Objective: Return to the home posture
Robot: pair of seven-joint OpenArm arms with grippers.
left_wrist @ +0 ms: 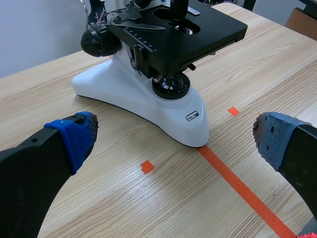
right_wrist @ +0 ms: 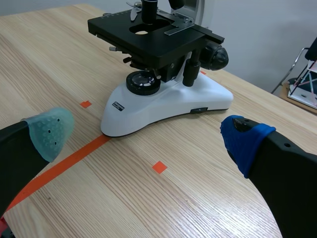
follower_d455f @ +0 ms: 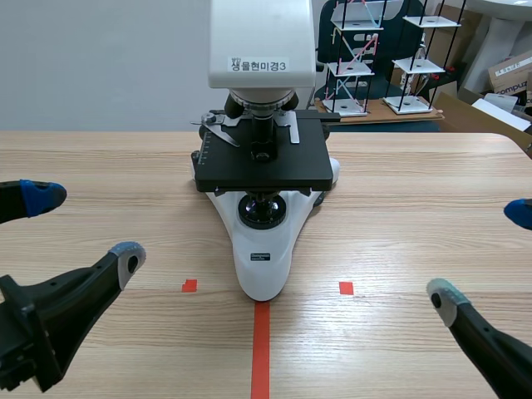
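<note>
The wooden tabletop (follower_d455f: 416, 208) carries a white-and-black microscope (follower_d455f: 264, 249) at its middle, its base pointing toward the near edge, directly between the two arms. The left end effector (follower_d455f: 83, 226) hangs near the near left corner, fingers spread wide. The right end effector (follower_d455f: 480, 253) hangs near the near right corner, likewise spread. Small wire racks (follower_d455f: 357, 58) stand beyond the far edge.

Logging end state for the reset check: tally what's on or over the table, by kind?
Microscope: 1
Grippers: 2 (left gripper, right gripper, both open)
Total: 3
</note>
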